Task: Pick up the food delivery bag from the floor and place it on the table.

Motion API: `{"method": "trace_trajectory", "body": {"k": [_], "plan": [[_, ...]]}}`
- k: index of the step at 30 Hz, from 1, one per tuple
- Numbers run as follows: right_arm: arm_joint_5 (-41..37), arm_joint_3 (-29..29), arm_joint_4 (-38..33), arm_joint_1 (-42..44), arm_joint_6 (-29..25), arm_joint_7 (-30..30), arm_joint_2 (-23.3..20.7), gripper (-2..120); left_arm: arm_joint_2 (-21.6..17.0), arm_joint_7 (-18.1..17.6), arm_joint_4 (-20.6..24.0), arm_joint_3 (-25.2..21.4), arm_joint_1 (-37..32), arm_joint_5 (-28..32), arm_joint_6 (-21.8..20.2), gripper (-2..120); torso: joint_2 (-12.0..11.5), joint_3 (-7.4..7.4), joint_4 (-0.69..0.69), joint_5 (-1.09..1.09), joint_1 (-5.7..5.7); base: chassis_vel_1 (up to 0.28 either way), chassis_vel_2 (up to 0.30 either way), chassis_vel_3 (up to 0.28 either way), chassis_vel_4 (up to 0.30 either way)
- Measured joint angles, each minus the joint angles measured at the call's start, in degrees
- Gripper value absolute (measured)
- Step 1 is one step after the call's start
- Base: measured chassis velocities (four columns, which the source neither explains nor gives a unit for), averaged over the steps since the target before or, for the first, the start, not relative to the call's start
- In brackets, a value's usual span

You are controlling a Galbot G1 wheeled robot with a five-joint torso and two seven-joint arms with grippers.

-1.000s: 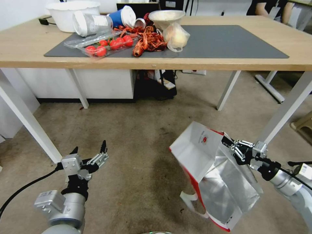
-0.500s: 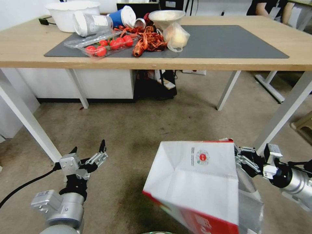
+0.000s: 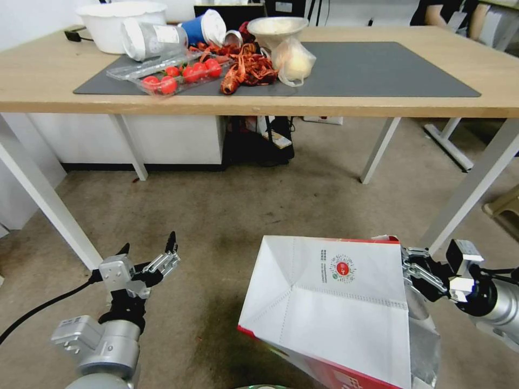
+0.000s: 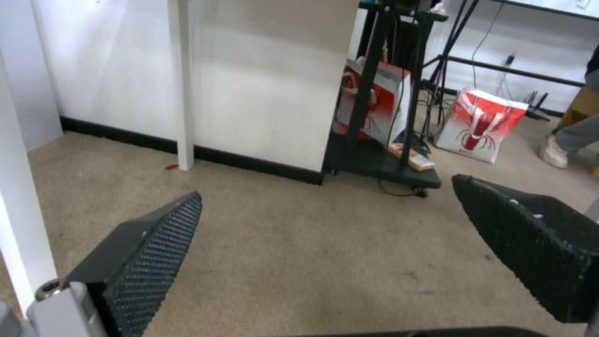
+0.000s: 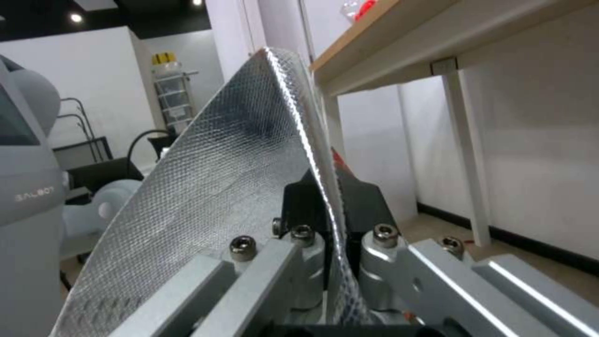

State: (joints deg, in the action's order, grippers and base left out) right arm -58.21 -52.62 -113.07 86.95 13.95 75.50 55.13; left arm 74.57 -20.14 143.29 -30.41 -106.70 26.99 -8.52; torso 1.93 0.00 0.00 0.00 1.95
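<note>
- Below the front edge of the tabotop — correction not needed: below the front edge of the tabletop (image 3: 259, 105), the food delivery bag (image 3: 335, 308) hangs off the floor (image 3: 227, 216), tipped over so its white folded bottom faces the head camera, round red logo near its upper edge.
- Red side of the bag shows along its lower edge; silver foil lining shows at the side nearest the right hand.
- Right hand (image 3: 416, 270) sits right of the bag, lower than the tabletop, clamped tight on the bag's rim; in the right wrist view the foil wall (image 5: 212, 187) runs between the two black fingers (image 5: 359, 201), pinched.
- Left hand (image 3: 148, 251) is well left of the bag, low over the floor, near the tabletop's white front leg (image 3: 48, 200); spread wide, holding nothing.
- Left wrist view: the two black textured fingers (image 4: 149, 252) stand far apart with bare floor between them.
- Tabletop is light wood with a dark grey mat (image 3: 378, 70) on it.
- On the mat's left half, far from the bag: clear tray of red tomatoes (image 3: 181, 73), pile of red crawfish shells (image 3: 246, 67), small clear plastic bag (image 3: 293, 60), white bowl (image 3: 275, 29), tipped blue cup (image 3: 203, 27), tipped clear cup (image 3: 148, 39).
- Big white tub (image 3: 116, 21) stands on the wood just behind the mat's left corner.
- Right half of the mat is bare grey surface.
</note>
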Motion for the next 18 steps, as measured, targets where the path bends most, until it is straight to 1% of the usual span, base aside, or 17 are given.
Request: {"method": "trace_trajectory", "body": {"k": [3,8,12,18], "plan": [[-0.1,-0.1,-0.2,0.1,0.1,0.2,0.2,0,-0.2,-0.2,0.0,0.0,0.0,0.2,0.1,100,0.0,0.00,0.00,0.00,0.00,0.000,0.000,0.000,0.000],[-0.1,-0.3,-0.4,0.4,0.2,0.3,0.5,0,-0.3,0.0,0.0,-0.1,0.1,-0.1,2.3,100,0.2,0.06,0.00,0.00,0.02,0.000,0.000,0.000,0.000],[0.0,-0.3,-0.4,0.7,0.2,0.3,0.9,0,-0.4,0.2,0.0,-0.1,-0.1,-0.2,2.5,100,0.8,0.62,0.00,0.00,0.09,0.000,0.000,0.000,0.000],[0.1,-0.4,-0.5,0.9,0.1,0.2,1.0,0,-0.4,0.2,0.0,-0.1,-0.4,-0.4,2.5,100,1.3,1.04,0.00,0.00,0.12,0.000,0.000,0.000,0.000]]}}
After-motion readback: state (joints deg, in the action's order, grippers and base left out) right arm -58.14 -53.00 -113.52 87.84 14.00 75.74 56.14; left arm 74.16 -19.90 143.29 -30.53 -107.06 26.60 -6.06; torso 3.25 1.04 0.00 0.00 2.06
